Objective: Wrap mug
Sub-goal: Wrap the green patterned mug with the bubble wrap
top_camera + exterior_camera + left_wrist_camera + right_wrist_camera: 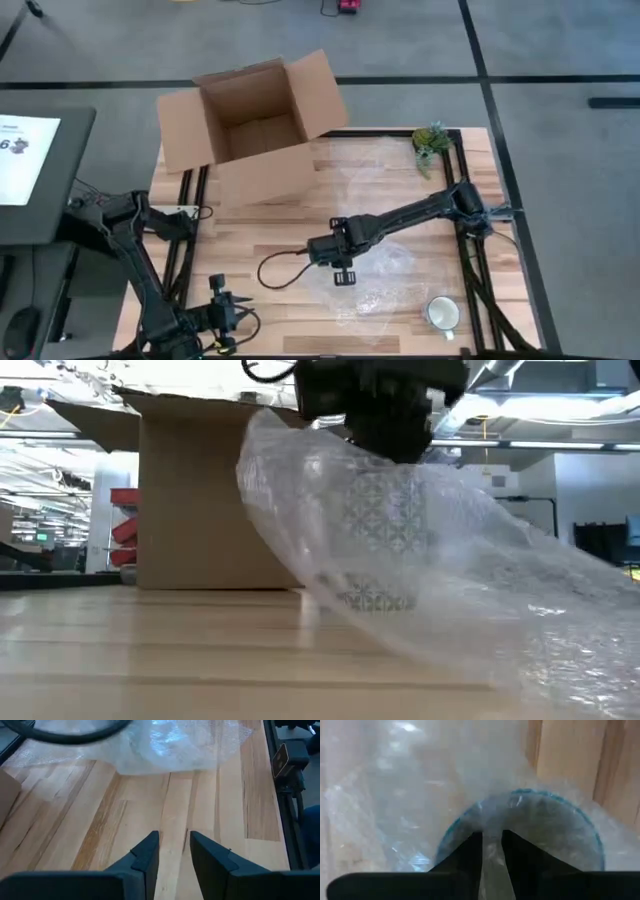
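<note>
A sheet of clear bubble wrap (378, 290) lies on the wooden table's near middle. My right gripper (343, 272) stands over it, shut on the wrap. In the low view a patterned mug (375, 540) shows through the wrap (470, 590) below that gripper (385, 420). The right wrist view shows the mug's blue rim (547, 800) under the film. Whether the mug stands on the table, I cannot tell. My left gripper (222, 300) waits near the front left edge, open, with nothing between its fingers (147, 852). My right gripper pinches a gathered bit of the bubble wrap (492, 862) between its two fingers, right above the mug's mouth. The fingers point down from above. The wrap rises to the fingers over the mug and slopes down from there to the table (560, 660).
An open cardboard box (250, 125) stands at the far left of the table. A small green plant (431, 140) sits at the far right corner. A second mug (441, 314) stands near the front right edge. A black cable (275, 268) loops beside the right gripper.
</note>
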You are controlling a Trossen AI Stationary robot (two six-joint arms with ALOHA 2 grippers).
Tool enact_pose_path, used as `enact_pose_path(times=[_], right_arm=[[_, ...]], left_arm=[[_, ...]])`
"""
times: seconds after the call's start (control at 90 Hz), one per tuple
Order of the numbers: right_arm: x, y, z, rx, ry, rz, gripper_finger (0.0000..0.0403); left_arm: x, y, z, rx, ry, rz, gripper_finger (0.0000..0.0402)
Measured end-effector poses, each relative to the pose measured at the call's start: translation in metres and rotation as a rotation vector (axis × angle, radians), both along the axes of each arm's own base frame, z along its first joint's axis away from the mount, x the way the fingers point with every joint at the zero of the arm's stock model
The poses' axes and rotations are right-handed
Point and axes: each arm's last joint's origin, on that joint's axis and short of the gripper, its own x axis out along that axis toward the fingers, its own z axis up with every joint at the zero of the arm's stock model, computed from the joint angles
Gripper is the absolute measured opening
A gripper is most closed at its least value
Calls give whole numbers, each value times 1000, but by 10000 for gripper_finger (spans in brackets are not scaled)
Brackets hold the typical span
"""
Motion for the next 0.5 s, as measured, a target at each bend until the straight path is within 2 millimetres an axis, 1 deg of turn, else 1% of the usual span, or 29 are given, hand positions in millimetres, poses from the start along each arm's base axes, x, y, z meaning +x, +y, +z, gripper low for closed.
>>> enact_pose_path(times=[0.089, 0.189, 0.278, 0.5], right_arm=[[1, -5, -4, 1, -3, -11, 70], [1, -5, -1, -3, 4, -5, 70], [0, -5, 10, -11, 36, -3, 70], [-2, -5, 47, -18, 52, -2, 70]], left_arm=[[0, 0, 0, 0, 0, 0, 90], [0, 0, 0, 1, 0, 0, 90], [0, 0, 0, 0, 0, 0, 90], [0, 0, 0, -1, -1, 1, 90]])
